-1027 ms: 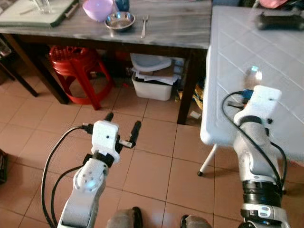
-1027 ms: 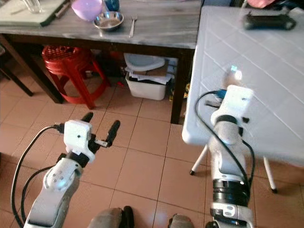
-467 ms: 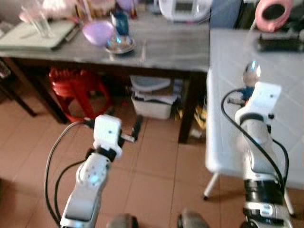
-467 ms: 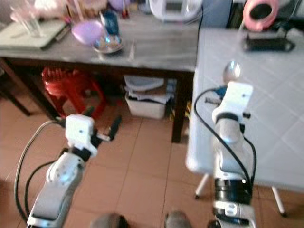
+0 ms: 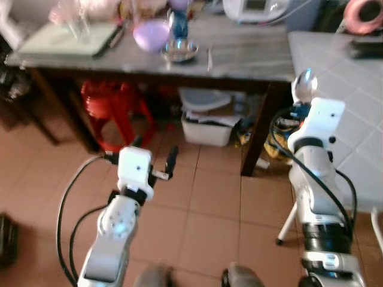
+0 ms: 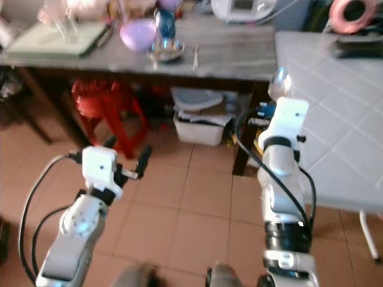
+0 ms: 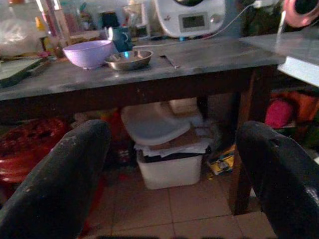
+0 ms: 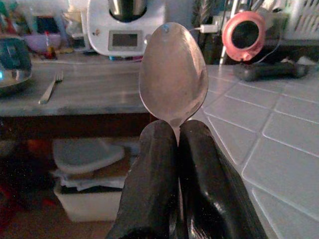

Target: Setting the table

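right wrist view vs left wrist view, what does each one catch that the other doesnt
The right wrist view alone has the spoon, jaws shut on its neck, while both show the fork, the white tiled table and a pink ring. The left wrist view alone has the left gripper with open jaws, the purple bowl and the red stool. Both share the grey wooden table, the white appliance and the white bin underneath.

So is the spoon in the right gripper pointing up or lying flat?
Pointing up. The spoon stands bowl-up, its neck clamped between the right gripper's shut fingers.
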{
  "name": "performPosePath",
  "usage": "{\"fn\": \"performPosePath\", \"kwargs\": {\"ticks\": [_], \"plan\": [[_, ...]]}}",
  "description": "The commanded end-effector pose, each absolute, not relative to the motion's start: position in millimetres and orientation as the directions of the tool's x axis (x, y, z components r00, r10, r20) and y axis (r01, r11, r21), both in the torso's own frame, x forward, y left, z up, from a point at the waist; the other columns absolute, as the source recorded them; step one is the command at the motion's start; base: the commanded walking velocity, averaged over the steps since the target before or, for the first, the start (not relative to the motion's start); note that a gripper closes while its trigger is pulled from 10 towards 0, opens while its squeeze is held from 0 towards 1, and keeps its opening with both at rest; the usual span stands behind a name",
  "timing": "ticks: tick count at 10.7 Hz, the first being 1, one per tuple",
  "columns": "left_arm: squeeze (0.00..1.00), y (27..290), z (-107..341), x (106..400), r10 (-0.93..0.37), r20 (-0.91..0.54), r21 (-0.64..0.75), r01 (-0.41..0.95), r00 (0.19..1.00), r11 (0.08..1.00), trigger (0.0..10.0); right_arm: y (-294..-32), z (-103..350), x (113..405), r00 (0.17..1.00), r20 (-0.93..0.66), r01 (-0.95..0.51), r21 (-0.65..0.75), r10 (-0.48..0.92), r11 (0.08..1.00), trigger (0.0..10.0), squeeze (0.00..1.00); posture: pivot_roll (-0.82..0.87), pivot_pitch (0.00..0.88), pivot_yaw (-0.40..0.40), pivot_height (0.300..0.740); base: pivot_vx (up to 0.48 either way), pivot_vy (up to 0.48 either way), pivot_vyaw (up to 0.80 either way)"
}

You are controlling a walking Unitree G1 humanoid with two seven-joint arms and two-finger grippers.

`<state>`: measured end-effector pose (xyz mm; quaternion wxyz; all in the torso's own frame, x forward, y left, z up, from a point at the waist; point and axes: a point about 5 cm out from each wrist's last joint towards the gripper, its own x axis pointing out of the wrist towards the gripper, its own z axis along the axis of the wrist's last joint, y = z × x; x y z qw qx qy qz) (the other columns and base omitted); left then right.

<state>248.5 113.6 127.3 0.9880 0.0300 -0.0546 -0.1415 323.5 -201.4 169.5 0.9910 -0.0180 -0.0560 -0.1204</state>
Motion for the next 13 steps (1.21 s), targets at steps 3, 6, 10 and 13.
{"fn": "performPosePath", "kwargs": {"ticks": [3,6,10,13], "plan": [[0.0,115.8,126.9,247.5,-0.284,0.094,0.076,0.278,0.954,0.958,10.0,-192.6,173.1,324.0,0.969,0.133,0.212,-0.028,-0.207,0.977,10.0,0.0,0.03,0.109,0.039,0.74,0.456,0.0,-0.4],[0.0,110.5,125.8,245.7,-0.306,0.092,0.057,0.302,0.948,0.952,10.0,-186.8,172.9,326.1,0.972,0.133,0.199,-0.027,-0.194,0.98,10.0,0.0,0.04,0.098,0.038,0.74,0.48,0.0,0.0],[0.0,115.7,128.7,249.2,-0.305,0.093,0.073,0.299,0.948,0.951,10.0,-174.5,175.0,328.2,0.978,0.155,0.149,-0.051,-0.14,0.987,10.0,0.0,0.04,0.09,0.051,0.74,0.48,0.0,0.4],[0.0,110.7,128.3,244.5,-0.326,0.094,0.064,0.322,0.941,0.945,10.0,-172.9,170.9,324.1,0.979,0.146,0.149,-0.052,-0.14,0.987,10.0,0.0,0.04,0.086,0.046,0.74,0.48,0.0,0.0]]}}
